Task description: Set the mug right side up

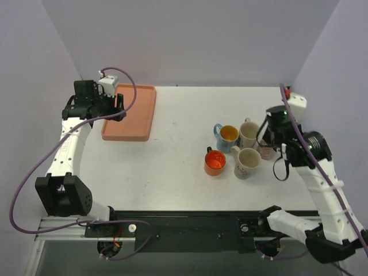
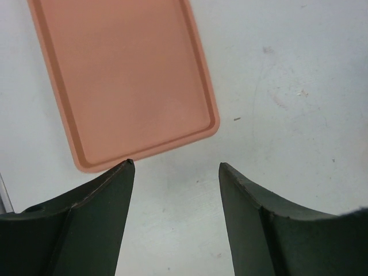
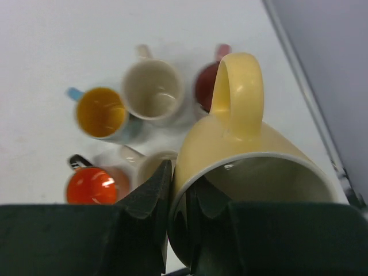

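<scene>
Right gripper (image 3: 179, 183) clamps yellow mug (image 3: 230, 138) by its rim near other mugs (image 3: 152, 89) — left gripper (image 2: 175, 169) gapes by the tray (image 2: 126, 75).

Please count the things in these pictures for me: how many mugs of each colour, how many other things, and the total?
Yellow mug, held by the right gripper: 1
Cream mugs: 2
Blue mug: 1
Orange mug: 1
Dark red mug: 1
Tray: 1
Total: 7
</scene>
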`<state>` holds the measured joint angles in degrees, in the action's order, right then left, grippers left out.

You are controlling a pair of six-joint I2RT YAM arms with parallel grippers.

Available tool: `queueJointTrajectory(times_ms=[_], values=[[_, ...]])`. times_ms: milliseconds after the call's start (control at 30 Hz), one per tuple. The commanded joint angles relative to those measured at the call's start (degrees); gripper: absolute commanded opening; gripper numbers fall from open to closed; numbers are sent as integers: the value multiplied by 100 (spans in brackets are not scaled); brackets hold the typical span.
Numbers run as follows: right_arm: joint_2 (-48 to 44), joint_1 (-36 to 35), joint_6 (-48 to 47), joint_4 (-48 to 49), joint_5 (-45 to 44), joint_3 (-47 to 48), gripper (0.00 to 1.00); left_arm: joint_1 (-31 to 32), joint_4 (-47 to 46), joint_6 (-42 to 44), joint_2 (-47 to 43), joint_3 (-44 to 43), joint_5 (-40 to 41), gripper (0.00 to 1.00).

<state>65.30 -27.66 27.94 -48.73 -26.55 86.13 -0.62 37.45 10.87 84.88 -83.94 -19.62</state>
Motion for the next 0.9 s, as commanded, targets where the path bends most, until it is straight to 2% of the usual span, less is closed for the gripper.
queueJointTrajectory(times_ms=[0, 133, 200, 300, 333, 367, 433, 567, 867], values=[[-868, 882, 553, -770, -554, -1086, 0, -193, 218, -428, -297, 307, 405, 70], [-1194, 1551, 1045, -489, -53, -2202, 0, -193, 131, -700, -411, 580, 765, 70], [-1388, 1841, 1204, 11, 26, -2913, 0, -201, 26, -849, -455, 729, 810, 70], [-1660, 2482, 1485, 1220, 342, -4012, 0, -193, -133, -1025, -534, 967, 828, 70], [-1678, 2598, 1512, 1843, 769, -4242, 0, -193, -185, -1052, -578, 1002, 871, 70], [-1626, 2747, 1573, 2076, 948, -4558, 0, -193, -194, -1052, -604, 1090, 889, 70], [-1329, 2922, 1583, 2516, 1178, -4745, 0, -201, -264, -1218, -692, 1239, 951, 70], [-661, 2951, 1372, 2754, 1327, -4772, 0, -219, -431, -1307, -955, 1730, 863, 71], [-114, 3109, 1336, 3133, 1573, -4921, 1, -403, -1152, -1588, -1421, 2777, 881, 71]])
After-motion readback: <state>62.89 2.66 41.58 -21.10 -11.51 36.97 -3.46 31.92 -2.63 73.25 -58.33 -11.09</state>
